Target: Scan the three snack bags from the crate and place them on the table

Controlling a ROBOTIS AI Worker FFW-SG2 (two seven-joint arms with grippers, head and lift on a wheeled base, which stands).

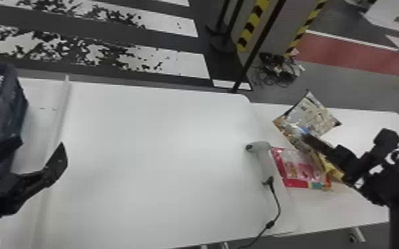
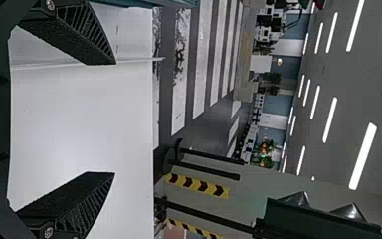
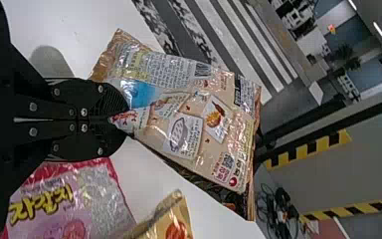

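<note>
In the head view my right gripper (image 1: 308, 139) is at the right side, shut on the edge of a beige snack bag (image 1: 311, 114) held up over the table. The right wrist view has this gripper (image 3: 124, 117) pinching the beige bag (image 3: 199, 124), its printed back showing. A pink snack bag (image 1: 300, 165) lies beside the scanner (image 1: 263, 155), and a yellow bag (image 1: 333, 170) is partly behind the right arm. My left gripper (image 1: 39, 149) is near the dark crate (image 1: 8, 109) at the left; in the left wrist view the gripper (image 2: 114, 118) stands wide open and holds nothing.
The white table (image 1: 149, 149) spans the middle, with a raised seam (image 1: 61, 116) near the crate. The scanner's cable (image 1: 278, 208) runs down over the front edge. Beyond the back edge stand a black pole (image 1: 258, 46) and striped posts.
</note>
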